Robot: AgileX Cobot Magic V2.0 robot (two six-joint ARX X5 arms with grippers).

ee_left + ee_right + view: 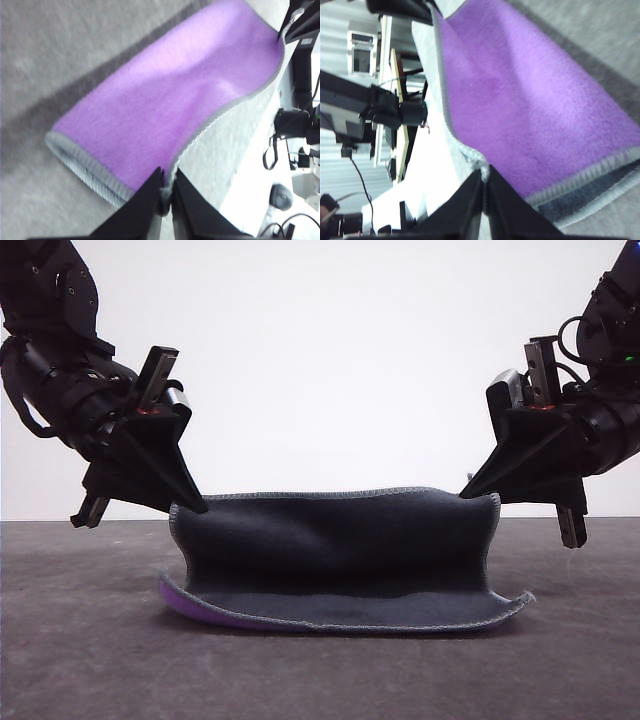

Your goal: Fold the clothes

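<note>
Front view: the cloth (335, 555) is half raised off the grey bench (90, 660). Its far edge is held up, the dark grey side facing the camera, while its near edge lies on the bench with a sliver of purple showing at the lower left corner. The left pincer (193, 504) pinches the raised left corner and the right pincer (470, 492) pinches the raised right corner. The top edge runs between them with a slight sag and a light-grey stitched hem.

Left wrist view: the left pincer (166, 196) is closed tight on the hem of the cloth (175, 105), its two black fingers (142, 210) meeting on the stitched edge. The purple side stretches away over the bench (60, 45) toward the right pincer (287, 25), which grips the far corner.

Right wrist view: the right pincer (484, 186) is clamped on the hem of the cloth (520, 100), purple side up, with a strip of dark grey turned over near the fingers (465, 210). The left pincer (427, 12) grips the far corner.
</note>
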